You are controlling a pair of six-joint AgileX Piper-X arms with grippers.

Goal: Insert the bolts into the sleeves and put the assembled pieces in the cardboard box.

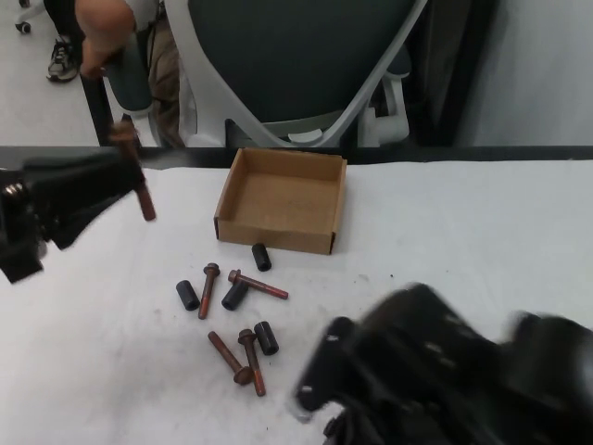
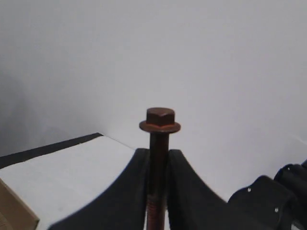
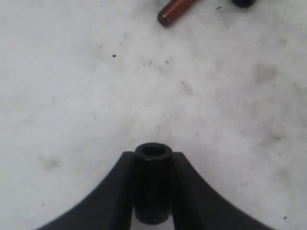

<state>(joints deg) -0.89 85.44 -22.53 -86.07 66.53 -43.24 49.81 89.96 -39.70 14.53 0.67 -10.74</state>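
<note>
left gripper (image 2: 158, 165) is clenched on a bolt (image 2: 159, 122), raised at bench left. loose bolts (image 1: 208, 290) and sleeves (image 1: 187, 295) lie before the box (image 1: 273, 235). right gripper (image 3: 153, 165) clasps a sleeve (image 3: 153, 191). mating step, i judge: next, align shank with bore, then push.

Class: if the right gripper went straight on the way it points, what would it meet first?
Probably the bare bench cover just beyond the sleeve in the right gripper; a bolt tip lies farther on. Depth is unclear.
</note>
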